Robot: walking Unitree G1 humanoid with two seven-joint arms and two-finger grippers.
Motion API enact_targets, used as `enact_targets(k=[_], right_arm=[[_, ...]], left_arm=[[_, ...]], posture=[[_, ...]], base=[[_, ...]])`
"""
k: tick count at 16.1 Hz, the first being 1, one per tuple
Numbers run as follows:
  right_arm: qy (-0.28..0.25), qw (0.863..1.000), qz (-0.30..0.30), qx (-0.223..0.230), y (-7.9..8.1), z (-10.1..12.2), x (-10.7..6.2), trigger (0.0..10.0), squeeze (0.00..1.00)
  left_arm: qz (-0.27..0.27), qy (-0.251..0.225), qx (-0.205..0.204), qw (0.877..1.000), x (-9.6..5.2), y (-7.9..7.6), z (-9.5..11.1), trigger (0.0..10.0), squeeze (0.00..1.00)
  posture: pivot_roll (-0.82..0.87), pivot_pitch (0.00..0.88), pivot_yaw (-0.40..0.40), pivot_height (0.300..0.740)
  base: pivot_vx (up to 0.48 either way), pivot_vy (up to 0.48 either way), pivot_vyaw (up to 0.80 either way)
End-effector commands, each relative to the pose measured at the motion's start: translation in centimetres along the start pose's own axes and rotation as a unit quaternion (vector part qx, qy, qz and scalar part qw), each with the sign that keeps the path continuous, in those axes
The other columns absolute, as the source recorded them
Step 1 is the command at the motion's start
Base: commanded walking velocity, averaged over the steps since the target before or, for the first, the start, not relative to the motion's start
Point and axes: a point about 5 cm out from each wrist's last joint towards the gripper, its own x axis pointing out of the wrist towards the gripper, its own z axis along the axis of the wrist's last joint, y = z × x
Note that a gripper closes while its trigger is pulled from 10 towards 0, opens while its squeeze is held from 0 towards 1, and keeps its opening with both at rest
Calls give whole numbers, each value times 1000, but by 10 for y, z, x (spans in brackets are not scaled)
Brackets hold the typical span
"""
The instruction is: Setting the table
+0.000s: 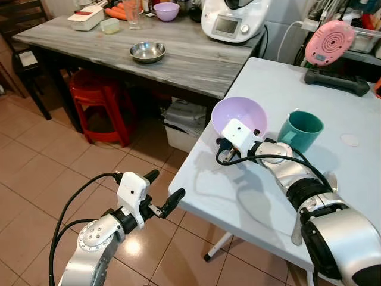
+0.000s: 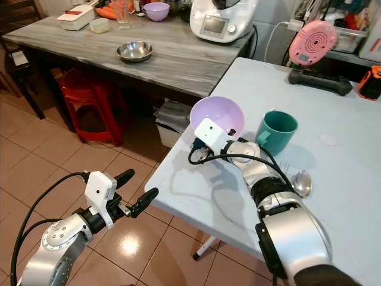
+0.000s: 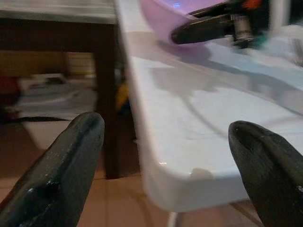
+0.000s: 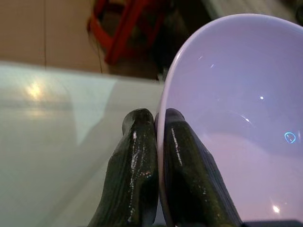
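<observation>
Right gripper (image 4: 156, 137) is clamped on the rim of the lilac bowl (image 1: 239, 113), one black finger inside the wall and the other outside, as the right wrist view shows plainly. From that grip the bowl extends forward and away from the wrist, tilted so its open mouth faces up and partly back toward the robot's head. It sits at or just over the near-left part of the white table (image 1: 268, 196); whether its base touches the tabletop I cannot tell, since the gripper's white housing hides the underside. Just beside the bowl, on the robot's right, stands a teal mug (image 1: 300, 131), close enough that levelling or sliding the bowl rightward could knock it. A metal spoon (image 2: 300, 182) lies on the table alongside the right forearm, nearer the robot than the mug.

Left gripper (image 1: 165, 190) hangs over the tiled floor short of the table's near edge, fingers spread and holding nothing; in its own wrist view the table corner lies straight ahead between the fingers, with the bowl beyond. So the right arm owns the bowl, and the left is the farther of the two. Behind, a grey wooden table (image 1: 196, 59) carries a steel bowl (image 1: 147, 51) and a second lilac bowl (image 1: 166, 11).

My judgement: the coming move is to level the bowl and set it down flat, keeping clear of the mug.
</observation>
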Motion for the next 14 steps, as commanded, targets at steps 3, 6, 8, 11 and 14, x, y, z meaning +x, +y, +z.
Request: enact_targets(k=[3,6,8,11,14], right_arm=[[-92,996,-12,10,0,26,0,0,0],[-144,987,-49,57,5,34,-8,0,0],[-166,976,-106,93,8,38,-21,0,0],[-191,955,-170,150,17,44,-37,0,0],[-195,945,-197,171,31,42,-45,0,0]], left_arm=[[88,-12,3,996,5,21,3,10000,0],[147,-23,9,989,10,38,9,10000,0],[185,-29,8,982,14,49,12,10000,0],[200,-40,5,979,18,57,18,10000,0],[202,-43,5,978,21,59,20,10000,0]], posture=[[87,0,9,740],[78,0,8,740],[70,0,8,740],[64,0,14,740],[65,0,13,740]], base=[[0,0,0],[0,0,0],[0,0,0],[0,0,0],[0,0,0]])
